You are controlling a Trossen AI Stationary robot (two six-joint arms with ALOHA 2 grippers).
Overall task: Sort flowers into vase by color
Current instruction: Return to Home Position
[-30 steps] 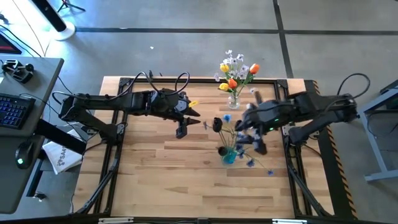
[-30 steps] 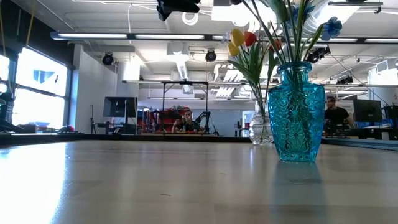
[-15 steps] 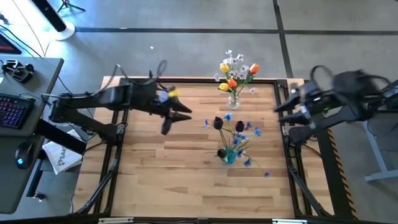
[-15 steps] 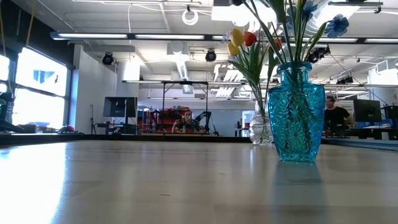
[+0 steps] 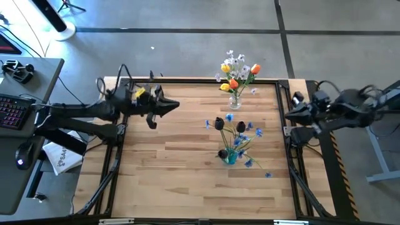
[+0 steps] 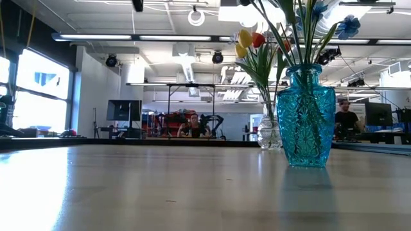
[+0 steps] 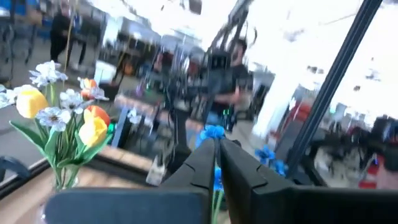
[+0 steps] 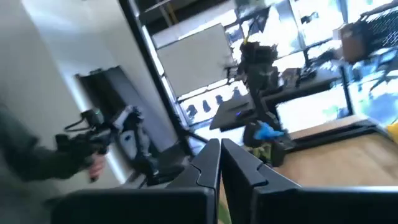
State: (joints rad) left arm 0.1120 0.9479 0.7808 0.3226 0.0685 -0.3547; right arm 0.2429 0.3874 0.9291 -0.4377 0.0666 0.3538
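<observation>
A turquoise glass vase (image 5: pixel 231 157) (image 6: pixel 307 115) stands on its base at the table's middle right. It holds blue sprays (image 5: pixel 251 132) and dark purple tulips (image 5: pixel 219 123). A clear vase (image 5: pixel 235 100) (image 6: pixel 268 132) at the far edge holds yellow and red-orange tulips (image 5: pixel 234 82) (image 7: pixel 92 127) and white sprays (image 5: pixel 235 60). My left gripper (image 5: pixel 167 106) (image 7: pixel 217 158) hangs shut and empty over the table's far left. My right gripper (image 5: pixel 289 115) (image 8: pixel 219 163) is shut and empty at the right edge.
Bare wood lies left of and in front of the vases. A desk with a keyboard (image 5: pixel 14 107) stands left of the table. Black frame rails (image 5: pixel 114 156) run along both table sides. People sit in the room behind (image 6: pixel 192 123).
My right gripper has drawn back from the blue flowers above the turquoise vase to the table's right edge. My left gripper has pulled away from the table's middle toward the far left. The flowers stay in their vases.
</observation>
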